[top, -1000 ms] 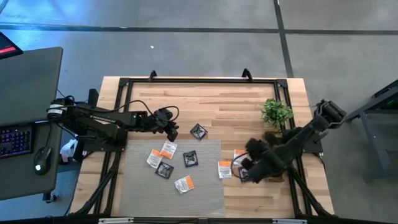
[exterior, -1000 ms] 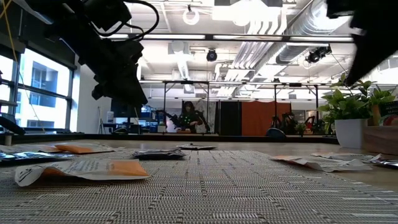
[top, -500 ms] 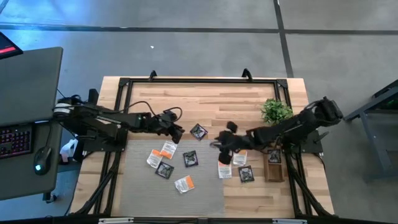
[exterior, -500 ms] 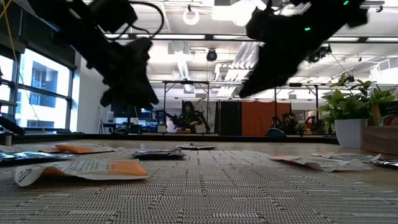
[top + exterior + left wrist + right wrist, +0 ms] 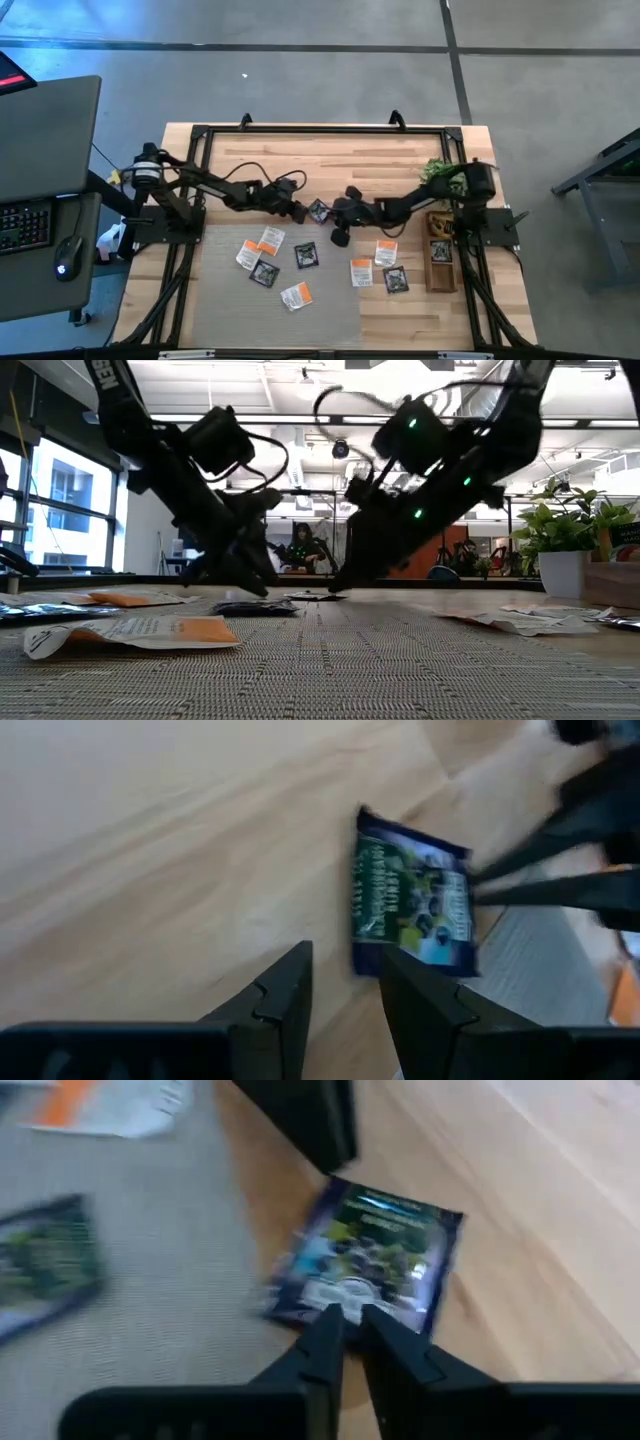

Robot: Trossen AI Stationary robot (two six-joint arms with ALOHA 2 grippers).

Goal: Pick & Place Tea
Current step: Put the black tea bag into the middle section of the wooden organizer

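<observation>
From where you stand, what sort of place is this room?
Probably a robotics lab or workshop in an industrial-style hall. Exposed silver ceiling ducts run overhead, a desk with a lit computer keyboard stands beside the black-framed wooden table, and another dark robot rig stands far behind.

The wooden tabletop [image 5: 350,160] carries a grey mat [image 5: 225,300], a potted plant [image 5: 441,178], a wooden tray [image 5: 439,262], and a dark tea sachet [image 5: 319,211].
</observation>
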